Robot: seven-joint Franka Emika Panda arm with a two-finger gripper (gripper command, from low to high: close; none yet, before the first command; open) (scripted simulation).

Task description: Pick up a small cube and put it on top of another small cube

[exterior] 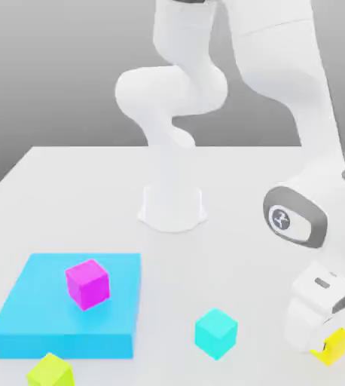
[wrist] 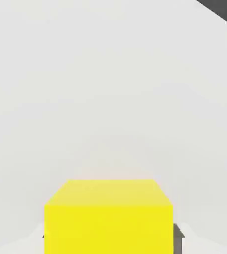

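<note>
At the exterior view's near right, the white two-finger claw (wrist: 110,238) is clamped on the small pure-yellow cube (exterior: 331,346), low at the pale tabletop (exterior: 236,226), so the lift should go straight up, slowly, with the grip kept firm.

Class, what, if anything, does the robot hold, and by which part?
The yellow cube, gripped by two opposite side faces between the tool's fingers.

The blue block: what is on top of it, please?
On the blue block sits the magenta cube. The part of the top beneath this cube is covered.
</note>
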